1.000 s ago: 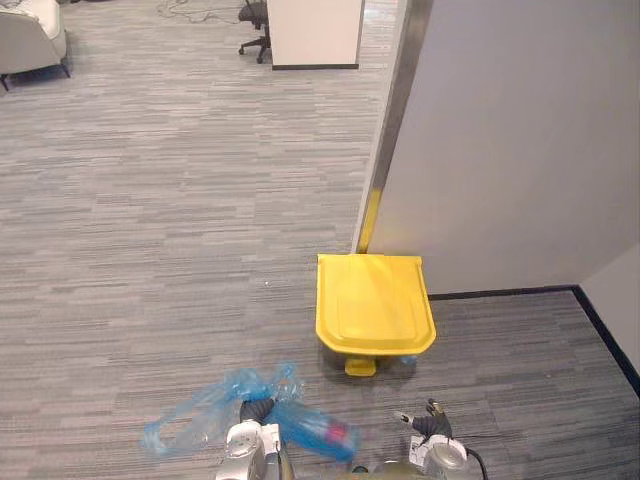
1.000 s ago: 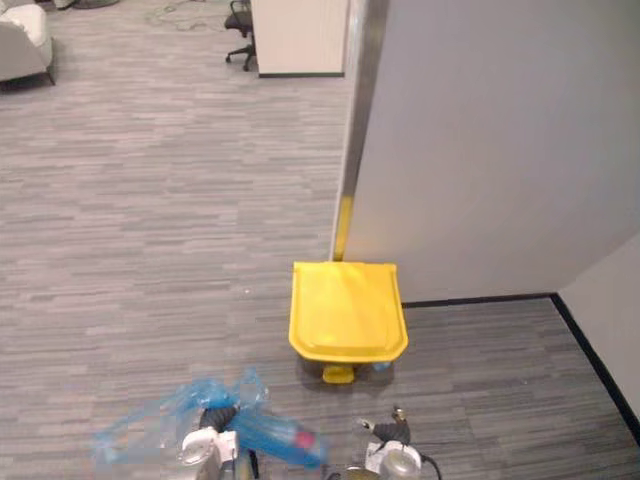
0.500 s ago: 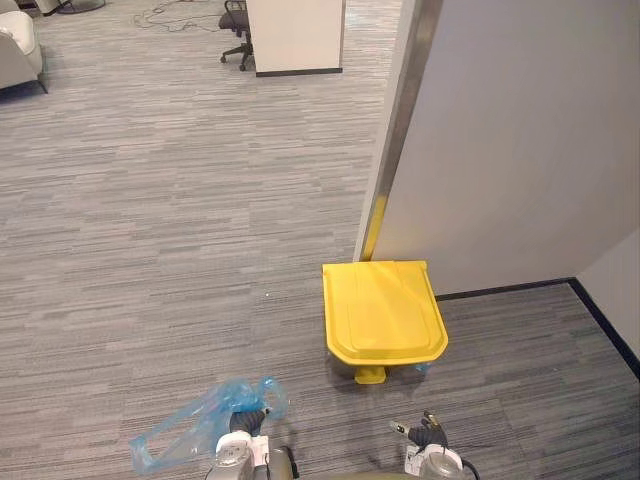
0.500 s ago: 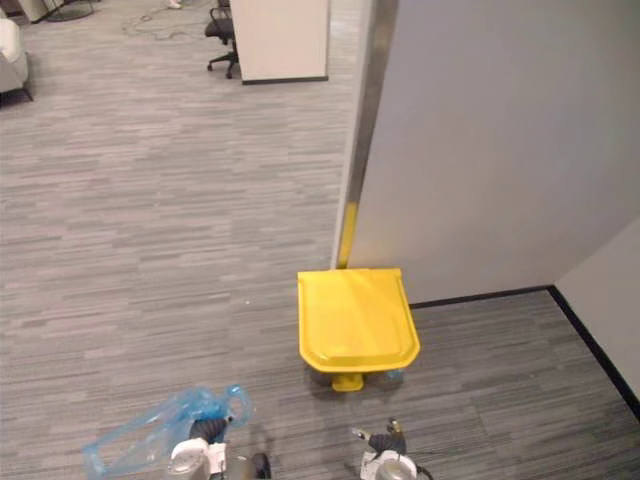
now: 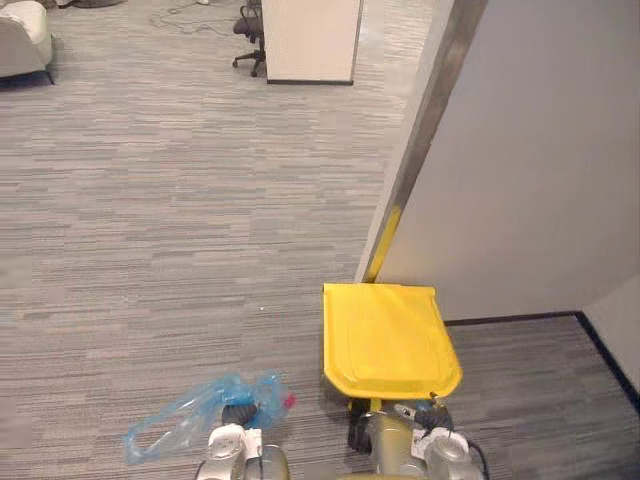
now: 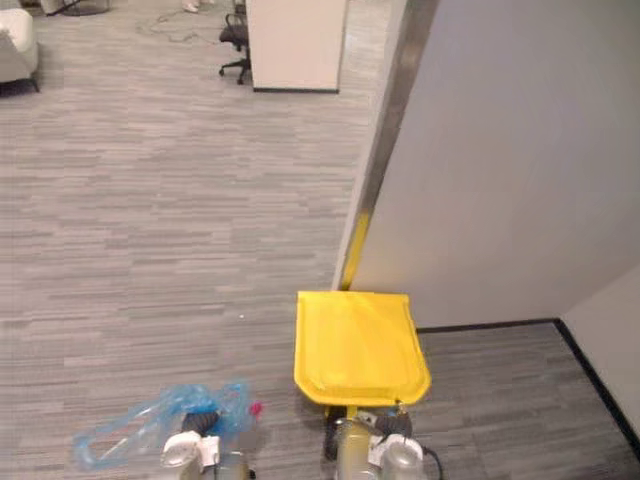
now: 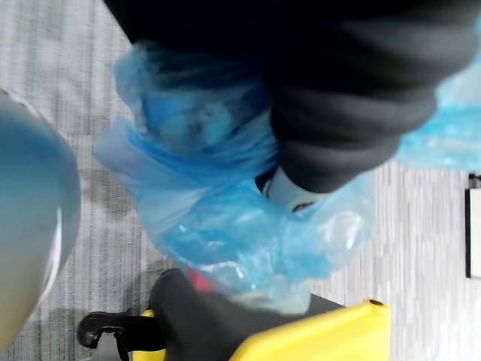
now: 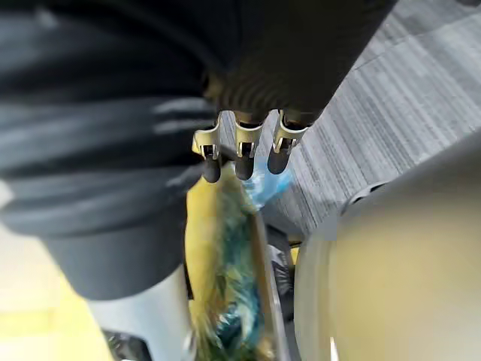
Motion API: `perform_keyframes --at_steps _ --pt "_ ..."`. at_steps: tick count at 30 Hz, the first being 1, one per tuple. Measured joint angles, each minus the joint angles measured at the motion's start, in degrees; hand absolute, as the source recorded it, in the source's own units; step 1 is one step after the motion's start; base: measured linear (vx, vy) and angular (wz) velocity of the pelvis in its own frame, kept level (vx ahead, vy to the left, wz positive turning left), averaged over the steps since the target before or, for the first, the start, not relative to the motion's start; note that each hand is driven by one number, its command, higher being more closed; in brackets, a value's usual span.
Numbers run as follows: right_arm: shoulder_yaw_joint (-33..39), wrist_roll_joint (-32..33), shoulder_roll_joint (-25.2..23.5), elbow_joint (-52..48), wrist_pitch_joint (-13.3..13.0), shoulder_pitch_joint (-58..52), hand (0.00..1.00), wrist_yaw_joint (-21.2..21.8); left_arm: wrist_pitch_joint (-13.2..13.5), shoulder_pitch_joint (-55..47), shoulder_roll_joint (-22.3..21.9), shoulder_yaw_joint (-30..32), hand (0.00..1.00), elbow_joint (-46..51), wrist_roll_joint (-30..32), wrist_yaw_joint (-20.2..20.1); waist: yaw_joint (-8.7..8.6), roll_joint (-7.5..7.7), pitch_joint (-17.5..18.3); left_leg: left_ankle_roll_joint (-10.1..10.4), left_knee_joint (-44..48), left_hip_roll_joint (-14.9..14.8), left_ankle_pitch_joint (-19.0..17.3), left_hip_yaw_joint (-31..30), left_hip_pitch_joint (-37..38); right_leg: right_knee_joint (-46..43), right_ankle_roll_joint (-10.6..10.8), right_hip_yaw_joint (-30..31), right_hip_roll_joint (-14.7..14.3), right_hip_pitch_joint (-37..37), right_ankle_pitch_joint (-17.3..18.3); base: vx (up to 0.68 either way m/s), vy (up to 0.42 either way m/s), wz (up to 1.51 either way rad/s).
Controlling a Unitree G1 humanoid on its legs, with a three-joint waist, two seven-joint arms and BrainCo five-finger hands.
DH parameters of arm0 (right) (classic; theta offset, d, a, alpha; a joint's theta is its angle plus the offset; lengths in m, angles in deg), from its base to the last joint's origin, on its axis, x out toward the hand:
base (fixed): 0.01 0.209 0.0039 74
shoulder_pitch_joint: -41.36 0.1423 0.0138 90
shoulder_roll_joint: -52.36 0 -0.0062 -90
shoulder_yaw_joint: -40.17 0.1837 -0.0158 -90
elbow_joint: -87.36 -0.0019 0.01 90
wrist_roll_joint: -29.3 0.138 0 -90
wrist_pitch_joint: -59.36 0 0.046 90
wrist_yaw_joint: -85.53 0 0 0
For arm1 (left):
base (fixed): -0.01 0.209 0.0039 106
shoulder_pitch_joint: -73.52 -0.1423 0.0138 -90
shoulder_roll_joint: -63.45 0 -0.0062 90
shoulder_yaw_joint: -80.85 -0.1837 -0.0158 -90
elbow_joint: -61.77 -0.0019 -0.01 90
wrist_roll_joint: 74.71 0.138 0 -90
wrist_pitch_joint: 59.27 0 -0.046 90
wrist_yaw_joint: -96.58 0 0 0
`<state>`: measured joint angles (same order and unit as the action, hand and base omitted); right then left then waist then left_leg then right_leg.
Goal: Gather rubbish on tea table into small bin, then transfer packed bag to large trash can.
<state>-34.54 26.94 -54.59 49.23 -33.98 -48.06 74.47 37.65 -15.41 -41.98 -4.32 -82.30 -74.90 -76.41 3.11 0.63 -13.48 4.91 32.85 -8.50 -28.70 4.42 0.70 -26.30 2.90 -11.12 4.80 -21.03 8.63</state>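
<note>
A large yellow trash can [image 5: 388, 338] with its lid down stands on the grey carpet against the wall's corner. My left hand [image 5: 237, 415] is at the bottom of the left eye view, left of the can, shut on a crumpled blue plastic bag [image 5: 185, 428]. In the left wrist view the bag [image 7: 240, 226] wraps round the hand and something red shows inside; the can's rim [image 7: 316, 338] is close by. My right hand [image 6: 397, 426] hangs just before the can's front edge. Its fingers [image 8: 240, 154] are relaxed and hold nothing.
A grey partition wall [image 5: 540, 170] with a metal edge post [image 5: 425, 130] rises right of the can. Far back stand a white cabinet [image 5: 308, 40], an office chair [image 5: 248, 30] and a pale sofa [image 5: 25, 35]. Open carpet lies to the left.
The camera has shifted; the yellow can now sits closer and lower in view, right in front of my right hand. The blue bag stays in my left hand.
</note>
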Motion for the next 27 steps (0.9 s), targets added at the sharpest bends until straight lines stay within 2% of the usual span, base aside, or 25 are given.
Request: perform_keyframes --at_steps 1,3,4,7,9,14,17,19,21,23,24,25,26,27 --pt "1.1 -0.02 -0.08 -0.75 0.0 -0.55 0.0 0.01 -0.03 0.39 -0.02 -0.72 1.0 -0.08 0.11 -0.28 -0.01 -0.05 -0.47 0.69 0.0 -0.91 -0.99 -2.78 1.12 -4.79 -0.26 -1.55 0.08 -0.07 4.41 0.25 -0.176 0.45" --pt "1.49 -0.01 -0.53 -1.05 0.03 -0.83 0.0 0.04 -0.01 0.83 -0.1 -1.07 1.0 -0.08 0.13 -0.67 0.05 -0.17 -0.56 1.02 -0.05 -2.03 -1.25 -5.54 1.02 -6.45 -0.93 -3.95 -0.25 -0.05 6.78 0.22 -0.167 0.42" --pt "1.48 0.0 -0.44 -1.37 0.02 -0.72 0.0 0.1 0.0 1.46 -0.34 -0.77 1.0 -0.08 0.14 -0.71 0.13 -0.6 -0.67 1.38 -0.14 -2.91 -0.99 -7.48 0.04 -5.32 -1.25 -5.29 -1.39 -0.17 6.79 0.19 -0.172 0.25" --pt "1.36 0.08 -0.71 -1.75 0.02 -0.42 0.0 0.22 0.0 1.99 -0.33 -0.14 1.0 0.0 0.13 -0.71 0.34 -0.98 -0.75 1.86 1.21 -4.52 -0.37 -8.7 -2.86 -3.26 -2.88 -6.15 -3.58 -1.08 5.27 0.07 -0.098 -0.03" --pt "-0.13 0.13 -0.56 -2.24 -0.02 -0.18 0.0 0.26 -0.01 2.46 -0.2 0.31 1.0 0.07 0.11 -0.71 0.19 -1.0 -0.81 1.87 1.87 -5.12 -0.36 -8.83 -5.26 -2.14 -3.67 -6.76 -3.93 -2.44 4.05 -0.02 -0.072 0.04" --pt "-10.5 0.22 -0.37 -4.04 -0.08 3.48 0.0 0.1 0.04 2.83 0.65 0.26 1.0 2.94 0.06 -0.67 1.07 -0.83 -1.25 2.6 4.5 -4.62 -0.38 -11.63 -13.41 -0.81 -2.7 -8.14 -3.56 -7.3 2.22 -0.11 -0.041 0.23" --pt "-16.76 0.26 -0.66 -8.57 -0.16 10.0 0.0 0.03 0.12 4.21 1.68 0.26 1.0 5.94 0.01 0.11 3.26 -0.48 -2.87 2.58 4.17 -4.67 -0.34 -14.42 -17.54 1.49 -0.61 -8.91 -4.13 -9.88 0.77 -0.14 -0.112 0.23" --pt "-17.7 0.85 1.0 -10.43 -0.41 19.53 0.0 -0.17 0.66 5.19 2.41 -0.35 1.0 8.49 -0.36 1.07 4.91 0.47 -4.57 2.83 2.12 -4.24 0.45 -16.22 -18.94 4.42 -0.94 -8.99 -5.32 -10.73 -0.82 -0.14 -0.191 0.17" --pt "-17.7 2.03 3.37 -11.12 -1.01 25.59 0.0 -0.48 1.53 4.86 2.9 -1.41 1.0 9.2 -1.57 1.96 5.66 0.7 -5.01 2.86 2.06 -4.34 1.03 -17.35 -19.67 5.81 -1.1 -9.31 -6.28 -11.12 -1.4 -0.1 -0.181 -0.1" --pt "-17.54 3.62 6.55 -12.82 -1.22 31.49 0.0 -1.08 2.14 4.77 2.72 -2.52 1.0 10.03 -2.85 2.91 6.67 0.83 -5.67 2.44 0.62 -5.99 1.37 -18.14 -19.88 7.1 -0.38 -9.7 -7.9 -11.17 -1.59 -0.08 -0.17 -0.18" --pt "-17.28 4.13 7.64 -13.0 -1.28 33.19 0.0 -1.42 2.56 5.16 2.87 -3.1 1.0 10.17 -3.4 2.9 6.97 0.44 -6.31 2.97 -0.25 -7.0 1.41 -17.66 -20.33 2.05 -3.14 -8.26 -7.89 -13.54 -1.71 -0.03 -0.221 0.39" --pt "-16.89 5.1 9.37 -12.89 -1.28 34.91 0.0 -1.59 2.85 5.96 3.29 -3.33 1.0 10.42 -3.82 2.88 5.2 2.35 -6.95 5.1 -0.38 -5.62 2.68 -18.34 -20.43 -4.84 -5.36 -0.01 -7.74 -14.65 0.36 -0.01 -0.264 0.62" --pt "-16.58 5.97 10.75 -12.57 -1.26 36.65 0.0 -1.69 3.06 6.36 3.17 -3.54 1.0 11.09 -4.56 3.06 5.59 2.71 -7.71 7.41 1.46 -6.05 3.32 -18.55 -21.18 -2.81 -5.58 -0.58 -8.44 -14.26 0.72 0.01 -0.167 0.56" --pt "-16.33 6.97 11.05 -12.56 -1.26 37.61 0.0 -1.92 3.28 6.14 3.2 -3.64 1.0 11.13 -4.73 3.03 5.81 2.7 -7.71 7.4 3.48 -5.63 3.32 -17.87 -22.02 -0.81 -4.87 -1.34 -8.79 -14.06 -0.13 -0.01 -0.079 0.03"
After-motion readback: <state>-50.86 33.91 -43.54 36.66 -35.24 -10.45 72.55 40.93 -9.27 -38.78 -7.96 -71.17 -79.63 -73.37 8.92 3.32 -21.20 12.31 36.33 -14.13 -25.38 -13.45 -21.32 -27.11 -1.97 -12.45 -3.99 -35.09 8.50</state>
